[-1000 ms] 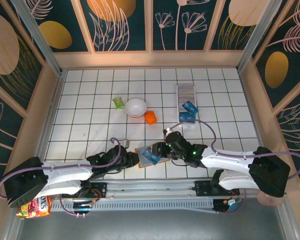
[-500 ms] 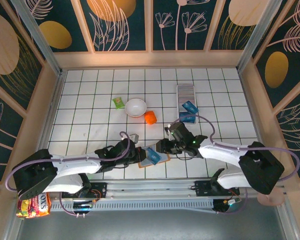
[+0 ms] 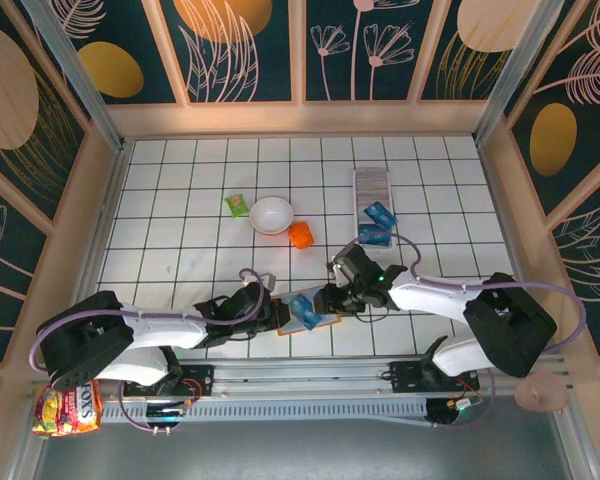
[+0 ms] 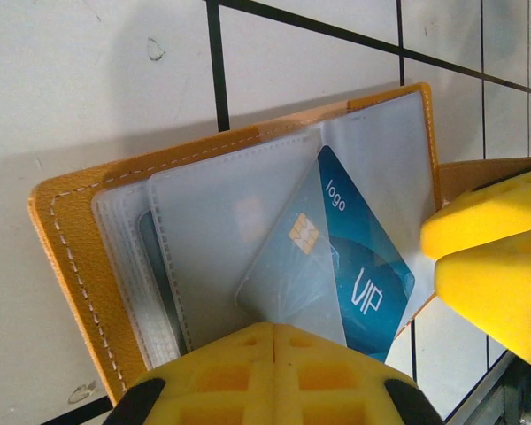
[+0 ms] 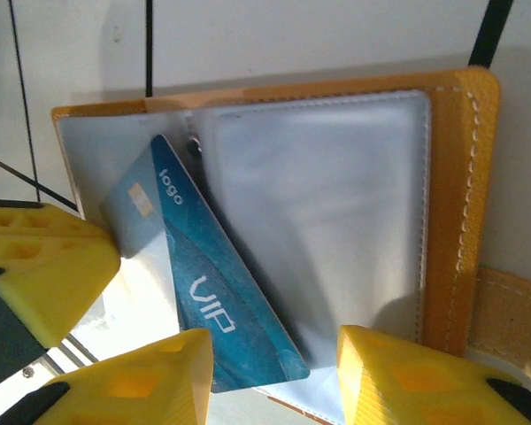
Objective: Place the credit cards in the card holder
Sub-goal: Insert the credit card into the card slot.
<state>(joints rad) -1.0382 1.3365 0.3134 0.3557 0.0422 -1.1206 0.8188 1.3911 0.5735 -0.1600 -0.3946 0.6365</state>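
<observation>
An open tan-orange wallet (image 3: 326,321) lies near the table's front edge, its clear sleeves facing up (image 4: 71,230) (image 5: 451,177). A blue credit card (image 3: 302,310) marked "logo VIP" sticks out slantwise from a sleeve (image 4: 363,266) (image 5: 203,292). My left gripper (image 3: 277,316) (image 4: 274,354) is shut, its tips resting on the wallet's near edge beside the card. My right gripper (image 3: 330,299) (image 5: 274,381) is open, with the card's free corner between its fingers (image 5: 133,381). The white slotted tray stands at the back right, with two more blue cards (image 3: 380,214) (image 3: 374,236) at its near end.
A white bowl (image 3: 271,214), a small orange object (image 3: 300,235) and a green packet (image 3: 238,204) sit mid-table. Wooden walls (image 3: 100,210) ring the tiled table. A snack bag (image 3: 65,410) lies off the table at the bottom left.
The left gripper has moved right onto the wallet's edge. The right gripper has shifted a little and turned over the wallet. The wallet has stayed put.
</observation>
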